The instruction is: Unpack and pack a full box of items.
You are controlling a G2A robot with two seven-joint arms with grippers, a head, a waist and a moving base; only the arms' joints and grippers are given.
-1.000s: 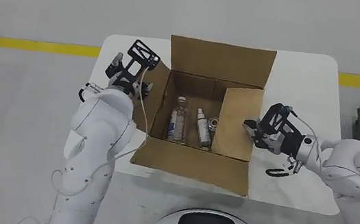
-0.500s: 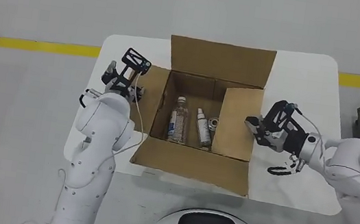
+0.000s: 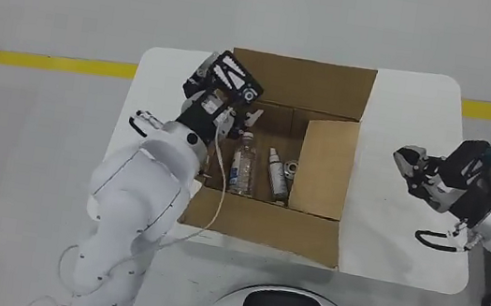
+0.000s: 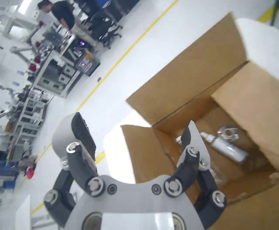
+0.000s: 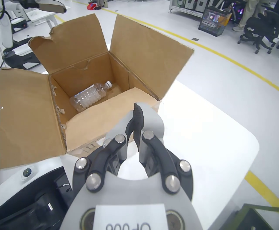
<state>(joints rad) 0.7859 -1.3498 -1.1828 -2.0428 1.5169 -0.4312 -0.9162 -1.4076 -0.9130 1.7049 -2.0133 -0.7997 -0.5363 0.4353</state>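
Brown cardboard box (image 3: 268, 224): bring the wide-open left gripper (image 4: 133, 122) across over the clear plastic bottle (image 5: 90, 95), apparently lying flat, to the inward-leaning right flap; the near-closed, empty right gripper (image 5: 136, 117) must clear the flaps.

The cardboard box (image 3: 264, 224) is open from above, but its right flap (image 3: 323, 169) leans inward over the right part of the mouth. A water bottle (image 3: 243, 170) and a spray bottle (image 3: 276, 176) lie side by side on its floor. The left end effector (image 4: 133, 122), fingers spread, hangs over the far left corner. A broad strip of counter (image 3: 384, 239) runs right of the box, with the right end effector (image 5: 136, 113) above it, fingers closed.
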